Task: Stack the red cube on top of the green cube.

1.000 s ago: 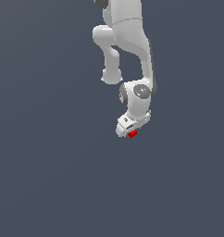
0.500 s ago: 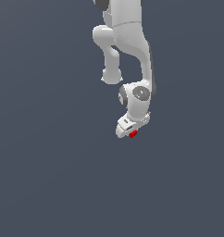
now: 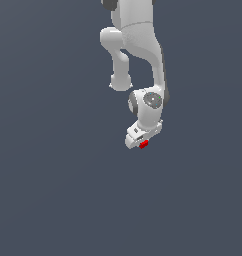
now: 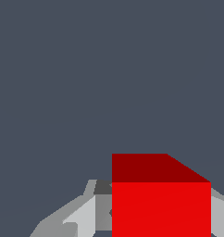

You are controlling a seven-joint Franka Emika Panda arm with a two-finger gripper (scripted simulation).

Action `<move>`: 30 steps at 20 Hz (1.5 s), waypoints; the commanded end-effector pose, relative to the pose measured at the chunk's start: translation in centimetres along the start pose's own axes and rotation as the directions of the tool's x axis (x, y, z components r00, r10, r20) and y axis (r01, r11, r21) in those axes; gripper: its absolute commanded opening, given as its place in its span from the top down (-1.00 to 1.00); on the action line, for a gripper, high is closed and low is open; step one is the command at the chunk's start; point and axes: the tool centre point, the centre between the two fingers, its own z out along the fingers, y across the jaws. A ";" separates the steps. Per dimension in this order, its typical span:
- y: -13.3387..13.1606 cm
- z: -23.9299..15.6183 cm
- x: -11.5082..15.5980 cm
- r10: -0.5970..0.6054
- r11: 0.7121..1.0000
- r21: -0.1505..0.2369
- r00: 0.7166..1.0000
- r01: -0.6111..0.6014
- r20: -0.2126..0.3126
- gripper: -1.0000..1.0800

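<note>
In the exterior view the red cube (image 3: 143, 144) shows as a small red patch under the white hand of my gripper (image 3: 142, 145), in the middle of the grey floor. The wrist view has the red cube (image 4: 161, 208) filling the space between my fingers. One grey finger (image 4: 88, 215) lies against one side of it, and the other finger (image 4: 221, 210) shows at its opposite side. The gripper is shut on the red cube. The green cube is out of view in both frames.
The white arm (image 3: 138, 50) reaches down from the top of the exterior view. A plain dark grey floor (image 3: 53, 190) lies all around the gripper.
</note>
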 end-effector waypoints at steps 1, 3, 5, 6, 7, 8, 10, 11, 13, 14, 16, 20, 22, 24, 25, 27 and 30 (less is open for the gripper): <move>0.0 -0.6 0.0 0.000 1.000 -0.001 1.000 0.000 -0.001 1.00; 0.0 -1.4 0.0 0.000 1.000 -0.001 1.000 0.000 -0.001 1.00; 0.0 -2.3 0.0 0.000 1.000 -0.001 1.000 0.000 -0.001 1.00; 0.0 -2.9 -0.1 0.000 1.000 -0.001 1.000 0.000 -0.001 1.00; 0.0 -3.5 -0.1 0.000 1.000 -0.001 1.000 0.000 -0.001 1.00; 0.0 -4.2 -0.1 0.000 1.000 -0.001 1.000 0.000 -0.001 1.00; 0.0 -5.7 -0.1 0.000 1.000 -0.001 1.000 0.000 -0.001 1.00; 0.0 -6.3 -0.1 0.000 1.000 -0.001 1.000 0.000 -0.001 1.00; 0.0 -7.5 -0.1 0.000 1.000 -0.001 1.000 0.000 -0.001 1.00; -0.1 -8.0 -0.1 -0.001 1.000 -0.001 1.000 0.001 -0.001 1.00; -0.1 -8.9 0.0 -0.001 1.000 -0.001 1.000 0.001 -0.001 1.00; -0.1 -9.8 0.0 -0.001 1.000 -0.001 1.000 0.001 -0.001 1.00; -0.1 -10.0 0.0 -0.001 1.000 -0.001 1.000 0.001 -0.001 1.00; 0.0 -9.9 0.1 -0.001 1.000 -0.001 1.000 0.001 -0.001 1.00; 0.0 -9.7 0.1 0.000 1.000 0.000 1.000 0.000 -0.001 1.00; 0.0 -9.6 0.1 0.000 1.000 0.000 1.000 0.000 -0.001 1.00; 0.0 -9.6 0.0 0.000 1.000 0.000 1.000 0.000 -0.001 1.00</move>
